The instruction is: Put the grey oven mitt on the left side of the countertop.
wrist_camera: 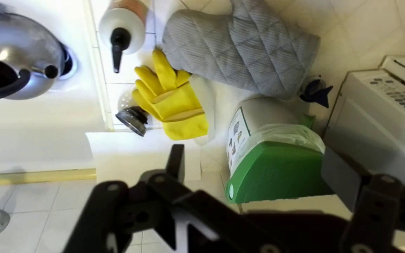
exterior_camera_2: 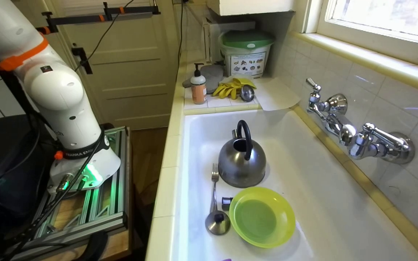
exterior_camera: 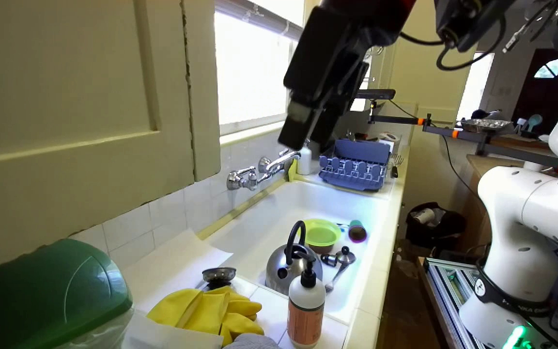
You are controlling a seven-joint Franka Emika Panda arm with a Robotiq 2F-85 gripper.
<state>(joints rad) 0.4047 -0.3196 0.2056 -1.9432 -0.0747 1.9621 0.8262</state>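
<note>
The grey quilted oven mitt (wrist_camera: 241,49) lies flat on the countertop (exterior_camera_2: 212,103) beside the yellow gloves and the soap bottle. It shows behind the bottle in an exterior view (exterior_camera_2: 213,77), and only its edge shows at the bottom of an exterior view (exterior_camera: 252,342). My gripper (wrist_camera: 258,170) is open and empty, its fingers wide apart. It hangs high above the sink and counter in an exterior view (exterior_camera: 309,128), apart from the mitt. In the wrist view the mitt lies above the fingers, not between them.
Yellow rubber gloves (wrist_camera: 181,109), a pump soap bottle (wrist_camera: 123,30), a metal strainer (wrist_camera: 132,119) and a green-lidded bin (wrist_camera: 276,172) stand around the mitt. The sink holds a kettle (exterior_camera_2: 242,166) and green bowl (exterior_camera_2: 261,217). A cabinet (exterior_camera: 80,97) overhangs the counter.
</note>
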